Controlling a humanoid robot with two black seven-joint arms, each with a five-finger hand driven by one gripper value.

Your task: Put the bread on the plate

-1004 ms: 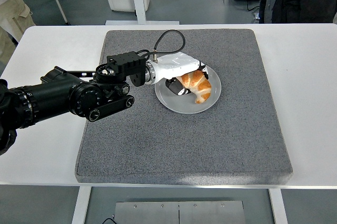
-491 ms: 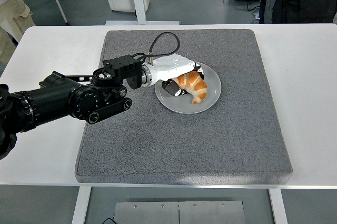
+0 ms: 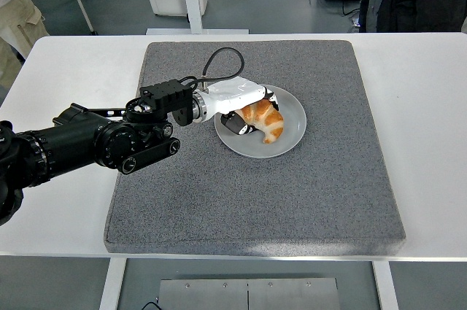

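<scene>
A black left arm reaches from the left over a grey mat [image 3: 255,193] on a white table [image 3: 430,106]. Its white left hand [image 3: 244,106] releases a croissant [image 3: 264,120], fingers opening around it, resting on 1 grey plate [image 3: 292,135]

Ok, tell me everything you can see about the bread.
The bread is a golden-brown croissant, curved, with a glossy ridged crust that looks flaky. It lies on the grey round plate, left of centre, one tip pointing toward the near rim. The left hand, white-shelled with dark fingers, covers its far-left part and is opening around it. Its underside is hidden.
</scene>
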